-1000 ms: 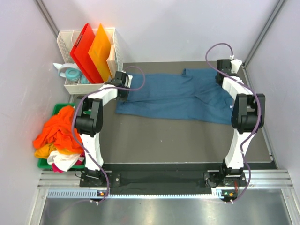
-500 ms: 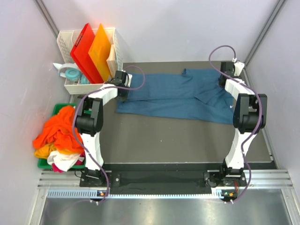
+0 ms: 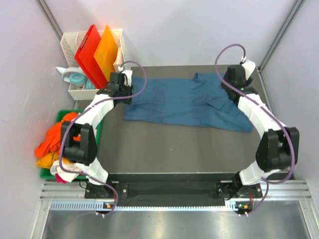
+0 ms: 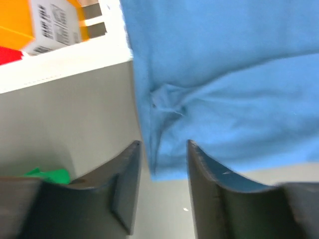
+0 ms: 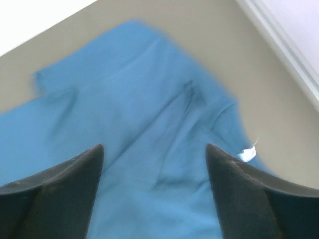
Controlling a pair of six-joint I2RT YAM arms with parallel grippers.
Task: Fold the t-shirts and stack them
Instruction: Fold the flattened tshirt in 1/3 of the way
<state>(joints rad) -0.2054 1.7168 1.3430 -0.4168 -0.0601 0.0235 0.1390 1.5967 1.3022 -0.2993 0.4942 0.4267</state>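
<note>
A dark teal-blue t-shirt [image 3: 184, 102] lies spread across the back of the grey table. My left gripper [image 3: 123, 92] hovers over the shirt's left edge. In the left wrist view its fingers [image 4: 164, 144] stand apart, with the shirt's hem [image 4: 224, 74] below them and nothing gripped. At the shirt's right end my right gripper [image 3: 230, 88] hangs above the sleeve. Seen from the right wrist it [image 5: 154, 147] is wide open over creased blue cloth [image 5: 149, 99] with a white tag [image 5: 246, 154]. A heap of orange, yellow and white t-shirts [image 3: 60, 142] fills a bin at the left.
A white basket [image 3: 119, 55] at the back left holds red and orange boards [image 3: 94, 55], with a tape roll [image 3: 77, 77] inside it. The shirt heap sits in a green bin [image 3: 62, 115] off the table's left edge. Walls close in on both sides.
Both grippers have opened and let go of the blue shirt, then risen off it. Both arms' elbows have swung down toward the near edge. The shirt stays flat.
</note>
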